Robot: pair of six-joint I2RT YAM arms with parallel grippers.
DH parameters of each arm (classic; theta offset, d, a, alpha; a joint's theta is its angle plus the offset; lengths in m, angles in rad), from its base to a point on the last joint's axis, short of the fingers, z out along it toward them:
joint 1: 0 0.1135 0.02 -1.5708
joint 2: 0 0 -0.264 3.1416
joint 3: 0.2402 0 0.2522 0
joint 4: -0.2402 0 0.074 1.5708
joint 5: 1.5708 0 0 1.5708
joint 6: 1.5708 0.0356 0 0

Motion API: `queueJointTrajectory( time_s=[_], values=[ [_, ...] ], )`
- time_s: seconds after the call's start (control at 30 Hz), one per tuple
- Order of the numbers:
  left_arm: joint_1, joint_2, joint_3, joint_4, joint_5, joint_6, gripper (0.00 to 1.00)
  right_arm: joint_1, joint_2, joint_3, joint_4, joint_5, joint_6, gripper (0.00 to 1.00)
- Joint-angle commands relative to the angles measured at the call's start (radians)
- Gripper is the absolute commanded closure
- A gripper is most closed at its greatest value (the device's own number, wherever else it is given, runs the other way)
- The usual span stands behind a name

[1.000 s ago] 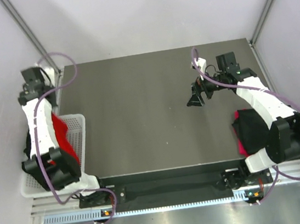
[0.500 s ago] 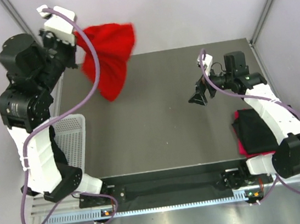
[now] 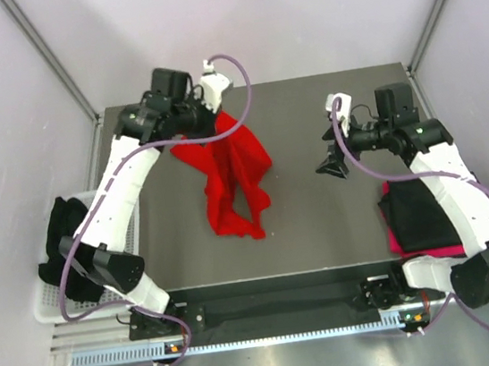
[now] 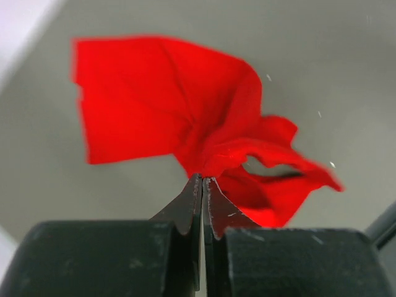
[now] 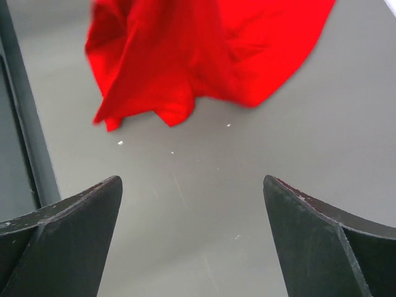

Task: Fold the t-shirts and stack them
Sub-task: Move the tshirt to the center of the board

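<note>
Red t-shirt [image 3: 231, 165] dangling overhead, left tool [image 4: 202, 180] clamped close-up

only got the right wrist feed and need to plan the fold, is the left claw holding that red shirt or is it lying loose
observer: the left claw is shut on the red shirt, pinching a bunched fold.
operator: so is it all in the air
observer: no, from above its lower end looks crumpled on the table, with the upper part hanging from the claw.
operator: where's the finished pile
observer: a folded black shirt lies on a pinkish-red shirt at the table's near right corner.
</note>
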State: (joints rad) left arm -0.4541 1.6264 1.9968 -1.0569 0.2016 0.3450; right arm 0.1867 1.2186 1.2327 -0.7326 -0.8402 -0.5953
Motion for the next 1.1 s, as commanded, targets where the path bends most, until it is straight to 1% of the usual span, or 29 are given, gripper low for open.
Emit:
queueJointTrajectory(
  time_s=[0.0, 0.03, 0.07, 0.1, 0.13, 0.17, 0.2, 0.27, 0.3, 0.33, 0.37, 0.43, 0.47, 0.5, 0.57, 0.6, 0.63, 0.67, 0.7, 0.73, 0.77, 0.8, 0.83, 0.87, 0.9, 0.93, 0.97, 1.0, 1.07],
  values=[
    [-0.006, -0.027, -0.111, 0.208, 0.076, -0.029, 1.00, 0.072, -0.056, -0.016, -0.054, 0.014, -0.168, 0.05],
    [-0.006, -0.008, -0.134, 0.230, 0.079, -0.034, 1.00, 0.103, -0.062, -0.038, -0.045, 0.050, -0.182, 0.05],
    [-0.006, 0.013, -0.138, 0.251, 0.073, -0.041, 1.00, 0.173, -0.065, -0.061, -0.034, 0.090, -0.196, 0.05],
    [-0.005, 0.067, -0.135, 0.293, 0.070, -0.040, 1.00, 0.207, -0.068, -0.108, -0.018, 0.157, -0.221, 0.05],
    [-0.005, 0.096, -0.112, 0.308, 0.071, -0.035, 1.00, 0.239, -0.064, -0.128, -0.011, 0.182, -0.230, 0.05],
    [-0.006, 0.127, -0.092, 0.327, 0.073, -0.029, 1.00, 0.300, -0.054, -0.145, -0.010, 0.200, -0.238, 0.05],
    [-0.005, 0.191, -0.067, 0.356, 0.073, -0.028, 1.00, 0.327, -0.032, -0.166, -0.013, 0.229, -0.253, 0.06],
    [-0.008, 0.258, 0.052, 0.365, 0.079, -0.035, 1.00, 0.399, -0.005, -0.179, -0.019, 0.256, -0.268, 0.07],
    [-0.009, 0.330, 0.103, 0.364, 0.082, -0.043, 1.00, 0.422, 0.014, -0.185, -0.018, 0.286, -0.285, 0.07],
    [-0.011, 0.367, 0.206, 0.353, 0.081, -0.057, 1.00, 0.444, 0.024, -0.187, -0.013, 0.300, -0.290, 0.07],
    [-0.012, 0.401, 0.253, 0.347, 0.081, -0.064, 1.00, 0.480, 0.031, -0.185, -0.010, 0.309, -0.296, 0.07],
    [-0.018, 0.480, 0.325, 0.359, 0.096, -0.072, 1.00, 0.514, 0.064, -0.171, -0.005, 0.326, -0.304, 0.08],
    [-0.020, 0.493, 0.326, 0.373, 0.108, -0.075, 0.99, 0.548, 0.076, -0.165, -0.005, 0.331, -0.307, 0.08],
    [-0.023, 0.506, 0.317, 0.400, 0.114, -0.077, 0.90, 0.563, 0.102, -0.154, -0.005, 0.334, -0.308, 0.08],
    [-0.024, 0.506, 0.272, 0.477, 0.059, -0.121, 0.69, 0.617, 0.128, -0.142, -0.007, 0.346, -0.317, 0.09],
    [-0.024, 0.507, 0.270, 0.480, 0.035, -0.132, 0.68, 0.634, 0.156, -0.141, -0.007, 0.363, -0.322, 0.09],
    [-0.024, 0.504, 0.270, 0.477, -0.056, -0.139, 0.67, 0.651, 0.169, -0.138, -0.011, 0.369, -0.327, 0.09],
    [-0.024, 0.494, 0.261, 0.476, -0.103, -0.139, 0.59, 0.687, 0.180, -0.136, -0.014, 0.374, -0.333, 0.09],
    [-0.015, 0.450, 0.238, 0.486, -0.155, -0.139, 0.55, 0.701, 0.202, -0.134, -0.011, 0.384, -0.340, 0.10],
    [-0.008, 0.410, 0.138, 0.515, -0.192, -0.143, 0.51, 0.717, 0.212, -0.136, -0.008, 0.388, -0.342, 0.10],
    [0.005, 0.362, 0.066, 0.590, -0.232, -0.150, 0.42, 0.738, 0.223, -0.136, -0.005, 0.389, -0.347, 0.11],
    [0.035, 0.252, -0.013, 0.627, -0.232, -0.159, 0.41, 0.749, 0.249, -0.134, 0.001, 0.397, -0.348, 0.12],
    [0.049, 0.195, -0.153, 0.652, -0.223, -0.173, 0.41, 0.760, 0.263, -0.134, 0.007, 0.403, -0.351, 0.14],
    [0.073, 0.082, -0.224, 0.673, -0.209, -0.175, 0.41, 0.776, 0.275, -0.140, 0.016, 0.412, -0.354, 0.19],
    [0.078, 0.028, -0.356, 0.710, -0.212, -0.167, 0.41, 0.783, 0.286, -0.150, 0.051, 0.429, -0.356, 0.21],
    [0.078, -0.023, -0.416, 0.722, -0.226, -0.144, 0.41, 0.789, 0.291, -0.159, 0.073, 0.434, -0.356, 0.22],
    [0.081, -0.119, -0.470, 0.732, -0.252, -0.133, 0.41, 0.793, 0.295, -0.170, 0.090, 0.435, -0.354, 0.25],
    [0.083, -0.155, -0.536, 0.713, -0.266, -0.127, 0.41, 0.795, 0.311, -0.170, 0.114, 0.435, -0.353, 0.27],
    [0.103, -0.212, -0.550, 0.638, -0.292, -0.135, 0.41, 0.806, 0.341, -0.167, 0.125, 0.435, -0.363, 0.31]
  ],
)
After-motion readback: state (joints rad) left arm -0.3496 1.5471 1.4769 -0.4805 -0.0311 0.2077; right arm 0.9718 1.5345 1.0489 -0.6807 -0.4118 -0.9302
